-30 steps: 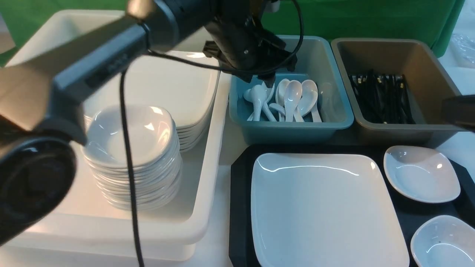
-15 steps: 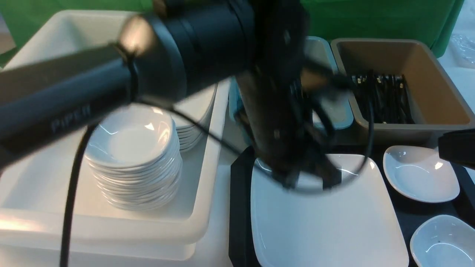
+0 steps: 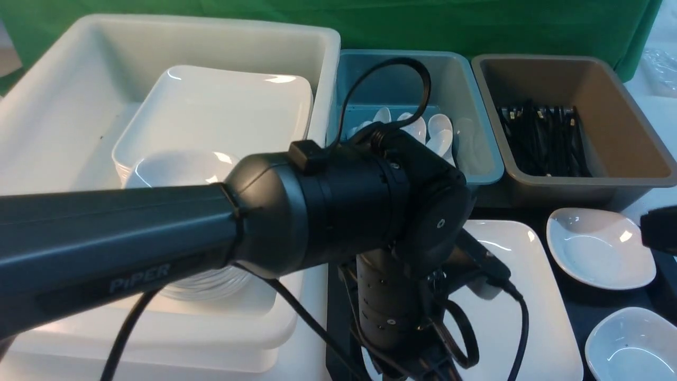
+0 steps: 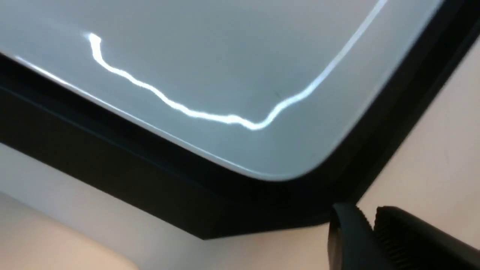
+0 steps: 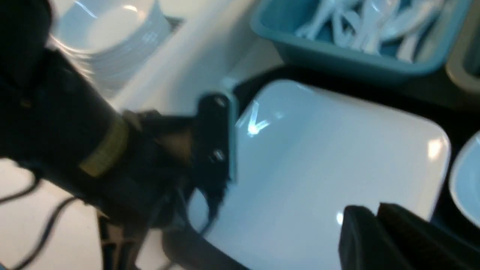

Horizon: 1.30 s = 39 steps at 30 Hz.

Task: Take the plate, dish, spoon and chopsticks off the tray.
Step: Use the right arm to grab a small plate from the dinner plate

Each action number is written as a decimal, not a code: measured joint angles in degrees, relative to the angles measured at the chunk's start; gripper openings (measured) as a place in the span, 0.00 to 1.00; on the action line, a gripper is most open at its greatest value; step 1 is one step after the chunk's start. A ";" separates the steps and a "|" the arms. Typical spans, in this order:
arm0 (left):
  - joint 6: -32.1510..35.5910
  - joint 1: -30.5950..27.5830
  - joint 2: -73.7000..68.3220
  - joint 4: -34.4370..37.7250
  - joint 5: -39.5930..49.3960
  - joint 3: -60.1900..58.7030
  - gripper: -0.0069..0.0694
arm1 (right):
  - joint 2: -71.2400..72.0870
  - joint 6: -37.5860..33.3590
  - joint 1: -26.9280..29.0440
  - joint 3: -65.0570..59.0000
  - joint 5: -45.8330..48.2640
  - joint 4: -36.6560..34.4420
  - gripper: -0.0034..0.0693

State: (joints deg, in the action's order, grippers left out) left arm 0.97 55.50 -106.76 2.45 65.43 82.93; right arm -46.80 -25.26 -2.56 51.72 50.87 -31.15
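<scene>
Down low, left gripper (image 4: 366,215) near plate (image 4: 225,56) corner

Left arm (image 3: 158,238) crosses frame from left, wrist angled down over plate (image 3: 534,323) on tray (image 3: 603,300), lower centre. Teal tub (image 3: 478,159) upper centre.

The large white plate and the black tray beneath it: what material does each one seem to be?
The plate looks like glazed ceramic, or possibly melamine: it is glossy white, with sharp bright reflections along its raised rim. The tray looks like plastic with a dull black finish: its rim shows only a faint sheen and no sharp reflections.
</scene>
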 joint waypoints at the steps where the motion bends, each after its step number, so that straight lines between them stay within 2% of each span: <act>1: -1.45 -0.07 0.05 0.00 -0.56 0.00 0.25 | 0.00 2.12 0.00 0.00 0.82 2.51 0.17; 4: -3.76 -0.07 0.29 0.31 -2.45 0.00 0.26 | -0.37 11.22 0.00 -0.14 4.91 15.97 0.17; 7: -3.95 -0.07 0.35 3.11 -7.11 0.00 0.26 | -1.74 14.08 0.00 -1.04 7.94 23.05 0.17; 9: -2.73 -0.01 0.35 7.78 -11.84 0.00 0.26 | -3.01 15.03 0.00 -2.03 11.09 25.21 0.17; 13: 0.78 0.09 0.35 17.92 -17.15 0.10 0.26 | -4.56 14.58 0.00 -4.78 13.18 24.38 0.19; 16: 0.91 -0.13 0.35 18.18 -18.02 0.87 0.26 | -4.88 13.15 0.00 -8.72 10.94 23.10 0.29; 18: 0.71 -0.96 0.71 18.18 -18.51 1.71 0.23 | -5.33 12.63 0.00 -12.09 7.66 22.63 0.41; 19: 0.79 -1.80 1.28 18.13 -18.98 2.06 0.19 | -5.89 12.03 0.00 -14.18 4.69 22.49 0.53; 20: 1.43 -2.50 1.89 18.13 -19.42 2.25 0.15 | -6.71 11.44 0.00 -16.06 2.52 22.49 0.61; 24: 5.21 -3.61 4.37 17.68 -20.00 2.39 0.10 | -10.32 10.66 0.00 -18.71 -1.91 22.44 0.78; 28: 8.45 -4.07 6.58 17.45 -19.15 2.45 0.10 | -16.50 10.66 0.00 -18.97 -6.77 22.34 0.83; 34: 13.59 -4.19 8.03 16.89 -14.83 2.45 0.10 | -25.96 10.66 -1.38 -18.97 -12.07 22.66 0.83; 39: 15.61 -4.19 8.10 16.85 -11.54 2.45 0.10 | -33.15 11.23 -5.91 -18.97 -15.87 24.84 0.83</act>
State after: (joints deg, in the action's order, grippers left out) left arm 16.58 51.32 -98.65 19.30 53.89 85.38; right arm -79.96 -14.03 -8.47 32.75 35.01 -6.31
